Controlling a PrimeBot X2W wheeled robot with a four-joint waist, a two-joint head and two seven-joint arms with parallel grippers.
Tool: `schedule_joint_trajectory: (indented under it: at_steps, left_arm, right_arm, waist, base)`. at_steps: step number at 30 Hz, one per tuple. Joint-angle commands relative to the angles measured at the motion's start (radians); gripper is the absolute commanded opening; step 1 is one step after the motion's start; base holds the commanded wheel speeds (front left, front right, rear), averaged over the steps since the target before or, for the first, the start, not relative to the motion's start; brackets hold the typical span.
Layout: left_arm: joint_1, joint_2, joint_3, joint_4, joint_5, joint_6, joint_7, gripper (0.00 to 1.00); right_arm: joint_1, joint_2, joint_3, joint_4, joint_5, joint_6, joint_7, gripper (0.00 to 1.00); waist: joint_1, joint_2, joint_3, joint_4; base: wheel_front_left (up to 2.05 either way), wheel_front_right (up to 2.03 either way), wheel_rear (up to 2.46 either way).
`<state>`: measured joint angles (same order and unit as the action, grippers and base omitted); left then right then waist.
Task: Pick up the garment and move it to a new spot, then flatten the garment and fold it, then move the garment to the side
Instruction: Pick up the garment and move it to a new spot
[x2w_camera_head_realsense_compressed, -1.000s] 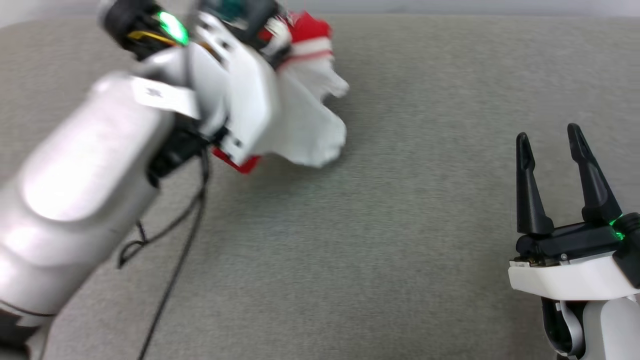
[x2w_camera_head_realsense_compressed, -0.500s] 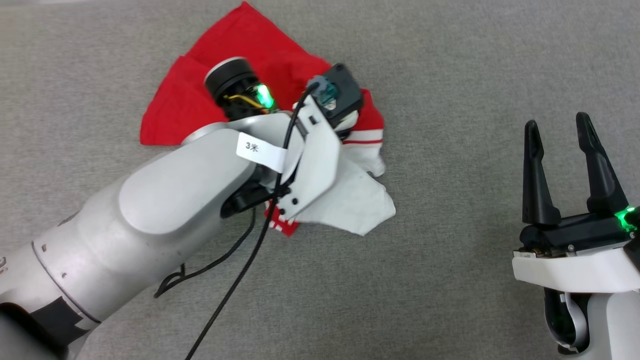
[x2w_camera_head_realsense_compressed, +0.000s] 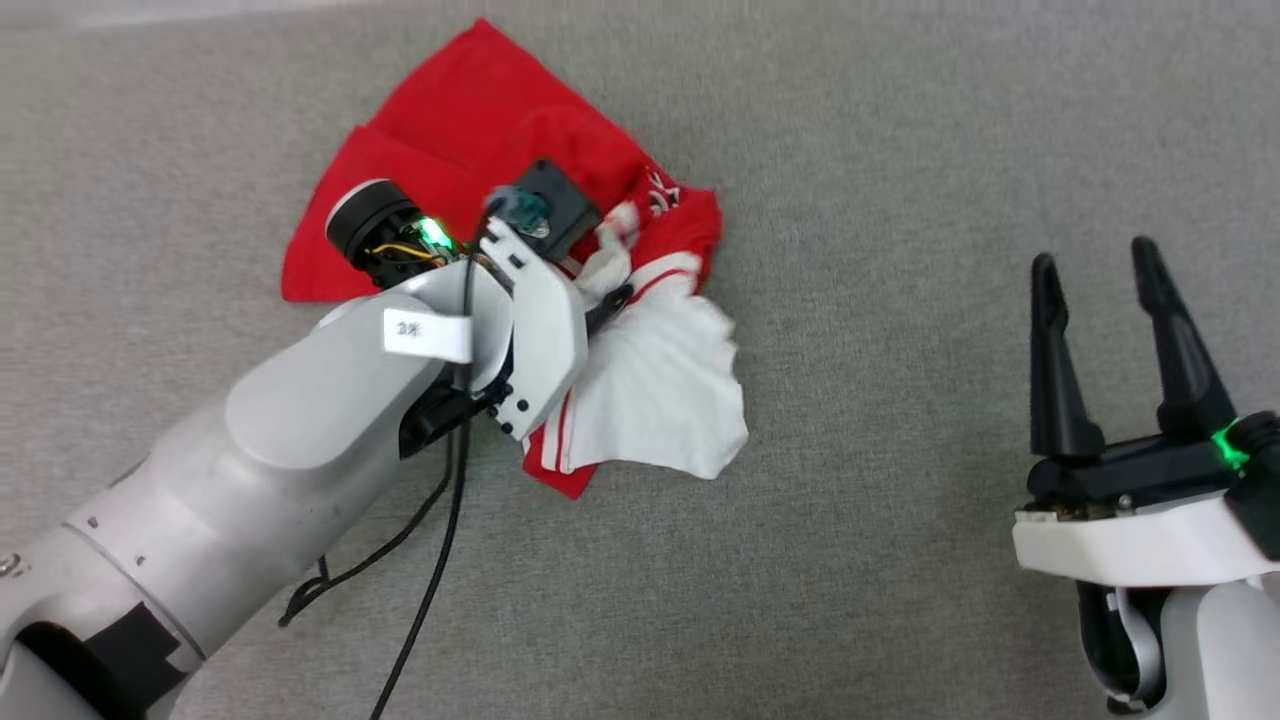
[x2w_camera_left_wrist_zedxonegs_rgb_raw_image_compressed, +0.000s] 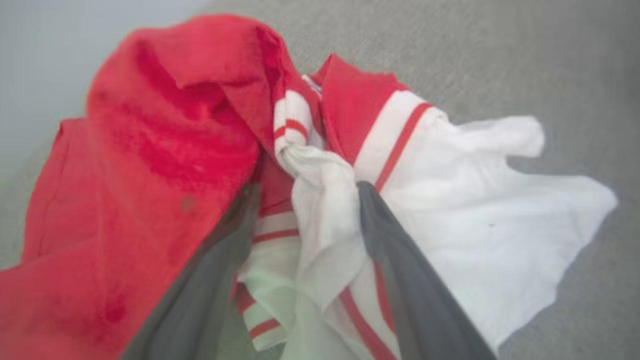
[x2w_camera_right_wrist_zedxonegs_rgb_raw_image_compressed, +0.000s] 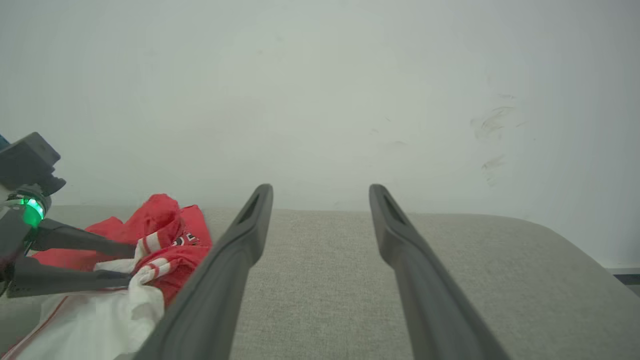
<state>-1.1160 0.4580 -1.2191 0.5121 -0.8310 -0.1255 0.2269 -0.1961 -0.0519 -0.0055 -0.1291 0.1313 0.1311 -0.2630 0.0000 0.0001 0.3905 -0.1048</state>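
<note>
The garment (x2w_camera_head_realsense_compressed: 470, 130), a red jersey with a white striped sleeve (x2w_camera_head_realsense_compressed: 660, 400), lies crumpled on the grey surface at the upper left of the head view. My left gripper (x2w_camera_head_realsense_compressed: 605, 290) sits low over its middle. In the left wrist view the left gripper (x2w_camera_left_wrist_zedxonegs_rgb_raw_image_compressed: 307, 190) is open, its fingers spread with a bunched white fold of the garment (x2w_camera_left_wrist_zedxonegs_rgb_raw_image_compressed: 150, 125) lying loose between them. The right wrist view shows the left gripper (x2w_camera_right_wrist_zedxonegs_rgb_raw_image_compressed: 131, 262) with its jaws apart at the garment (x2w_camera_right_wrist_zedxonegs_rgb_raw_image_compressed: 165, 215). My right gripper (x2w_camera_head_realsense_compressed: 1095, 255) is open and empty at the lower right, far from the cloth, and appears again as the right gripper (x2w_camera_right_wrist_zedxonegs_rgb_raw_image_compressed: 321, 190).
A grey fabric surface (x2w_camera_head_realsense_compressed: 880, 150) spreads all around the garment. A pale wall (x2w_camera_right_wrist_zedxonegs_rgb_raw_image_compressed: 320, 100) rises behind its far edge. A black cable (x2w_camera_head_realsense_compressed: 440, 560) hangs from my left forearm (x2w_camera_head_realsense_compressed: 300, 440) down onto the surface.
The left gripper has opened and released the garment, which now rests lower and more spread out. The left arm has moved down toward the surface. The right gripper has stayed put.
</note>
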Motion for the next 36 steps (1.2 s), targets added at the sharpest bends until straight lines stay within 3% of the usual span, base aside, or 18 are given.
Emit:
schedule_joint_trajectory:
  at_steps: [1, 6, 11, 16, 23, 28, 36]
  left_arm:
    - [0.023, -0.010, 0.025, 0.006, -0.006, 0.015, -0.063, 1.00]
    - [0.102, -0.013, 0.092, 0.007, 0.002, 0.106, -0.287, 1.00]
    - [0.211, 0.002, 0.139, -0.018, 0.002, 0.207, -0.438, 1.00]
    - [0.334, 0.028, 0.224, -0.075, 0.018, 0.321, -0.490, 1.00]
    - [0.582, 0.033, 0.480, -0.274, 0.185, 0.472, -0.492, 1.00]
    - [0.776, 0.004, 0.649, -0.382, 0.314, 0.516, -0.492, 1.00]
    - [1.010, -0.080, 0.846, -0.472, 0.469, 0.481, -0.492, 1.00]
  right_arm:
    - [0.020, 0.003, 0.003, 0.007, -0.007, -0.001, -0.003, 1.00]
    - [0.065, 0.003, 0.006, 0.031, -0.020, -0.001, -0.003, 1.00]
    - [0.108, 0.003, 0.002, 0.061, -0.030, -0.001, -0.003, 1.00]
    - [0.145, 0.003, -0.005, 0.087, -0.033, -0.001, -0.003, 1.00]
    - [0.182, 0.003, -0.019, 0.114, -0.033, -0.001, -0.003, 1.00]
    - [0.199, 0.003, -0.019, 0.126, -0.026, -0.001, -0.003, 1.00]
    - [0.224, 0.003, -0.020, 0.143, -0.015, -0.001, -0.003, 1.00]
  waist:
    - [0.0000, -0.0001, -0.041, 0.012]
    - [0.0000, -0.0001, -0.124, 0.047]
    - [0.0000, -0.0001, -0.193, 0.085]
    - [0.0000, -0.0001, -0.240, 0.121]
    - [0.0000, -0.0001, -0.285, 0.161]
    - [0.0000, -0.0001, -0.313, 0.174]
    - [0.0000, -0.0001, -0.349, 0.183]
  base:
    - [0.00, 0.00, 0.00]
    - [0.00, 0.00, 0.00]
    - [0.00, 0.00, 0.00]
    - [0.00, 0.00, 0.00]
    - [0.00, 0.00, 0.00]
    - [0.00, 0.00, 0.00]
    - [0.00, 0.00, 0.00]
